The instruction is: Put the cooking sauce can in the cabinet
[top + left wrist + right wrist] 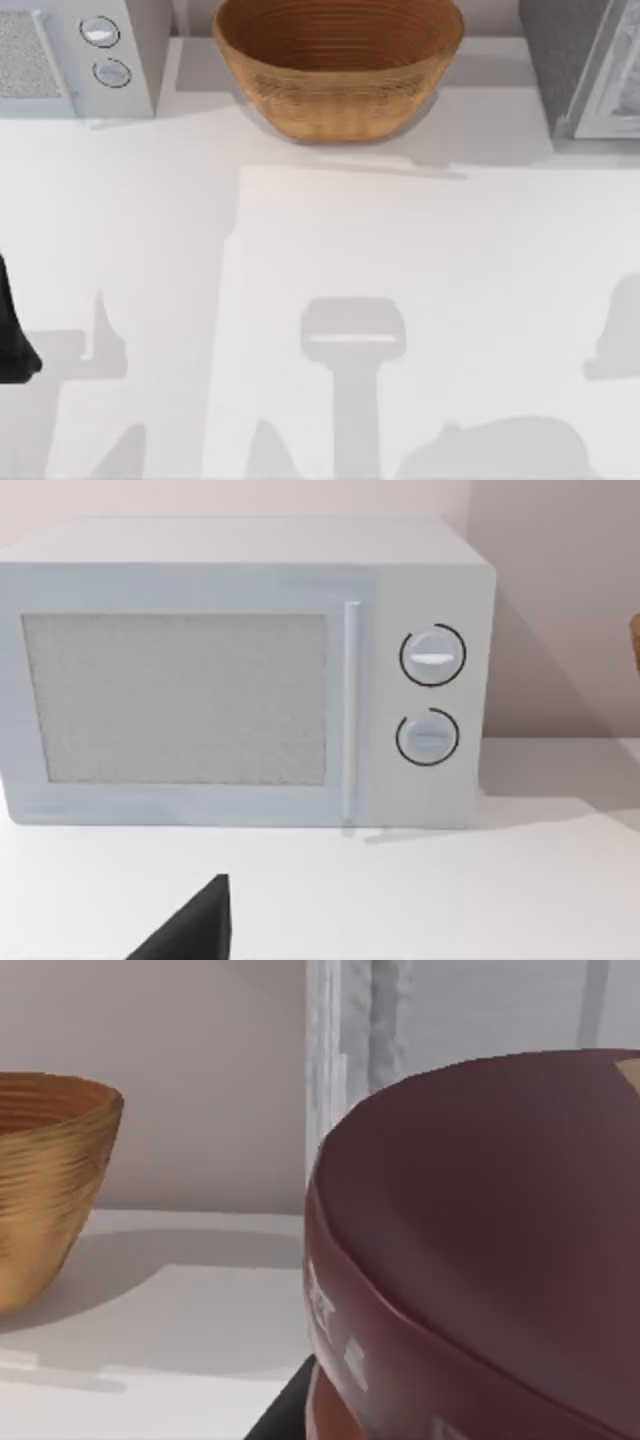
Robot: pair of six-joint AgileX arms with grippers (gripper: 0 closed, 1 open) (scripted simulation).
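Woven basket [338, 75], smooth-lidded can [480, 1250]

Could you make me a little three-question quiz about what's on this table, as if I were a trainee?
1. True or false: the woven basket stands between the white appliance and the cabinet at the far edge of the table.
2. How many round knobs does the white appliance have on its front?
3. In the right wrist view, what dark maroon thing sits very close to the camera? A) the lid of the cooking sauce can B) a plate C) a cup

Key
1. True.
2. Two, one above the other.
3. A. Whether the right gripper holds it cannot be told. The left arm sits at the table's left edge.
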